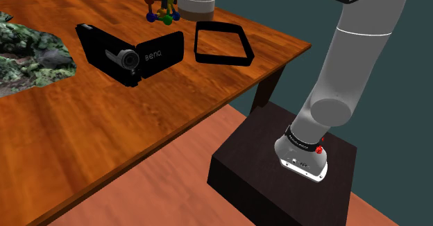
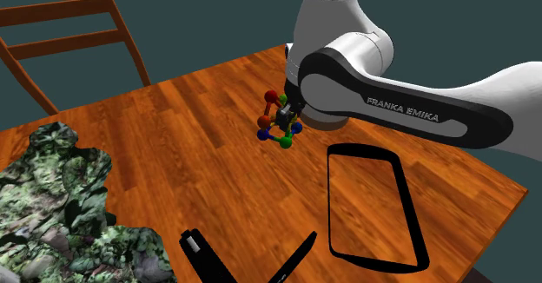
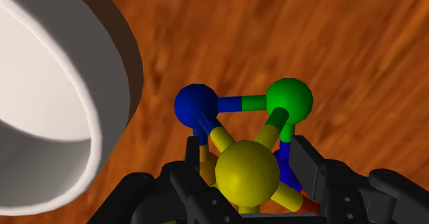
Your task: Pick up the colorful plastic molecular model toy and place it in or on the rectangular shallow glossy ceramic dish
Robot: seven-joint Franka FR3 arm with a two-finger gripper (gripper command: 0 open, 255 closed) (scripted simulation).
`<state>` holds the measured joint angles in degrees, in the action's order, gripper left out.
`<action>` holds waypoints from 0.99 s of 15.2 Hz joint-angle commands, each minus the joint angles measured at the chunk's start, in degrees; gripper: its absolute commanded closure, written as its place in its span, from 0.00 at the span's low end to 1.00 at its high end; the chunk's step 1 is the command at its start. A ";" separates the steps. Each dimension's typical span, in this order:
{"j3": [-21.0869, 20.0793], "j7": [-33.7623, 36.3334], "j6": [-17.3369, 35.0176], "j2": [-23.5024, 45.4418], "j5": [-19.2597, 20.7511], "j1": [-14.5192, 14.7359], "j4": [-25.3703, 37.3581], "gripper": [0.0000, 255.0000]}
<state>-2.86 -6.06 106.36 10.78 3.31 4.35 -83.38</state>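
Two fingers (image 3: 309, 171) of the black tool (image 3: 244, 150) clasped the colourful ball-and-rod plastic model (image 3: 247, 173) beside a white round bowl (image 3: 48, 99); seemingly light, stiff, fragile; best held centrally.

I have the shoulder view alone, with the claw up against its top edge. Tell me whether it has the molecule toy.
Observer: In the wrist view, the claw has its fingers clasped on the molecular model.
Operator: Report what sticks out past the fingertips.
Observer: A blue ball and a green ball, joined by a rod.
Operator: Check the table's far side.
Observer: In the second exterior view, a wooden chair stands there, well away from the black-rimmed dish.
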 commanded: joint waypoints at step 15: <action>-0.07 -0.48 -13.94 4.89 0.19 0.35 18.81 1.00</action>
<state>-2.96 -6.43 93.44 15.19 3.49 4.72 -66.10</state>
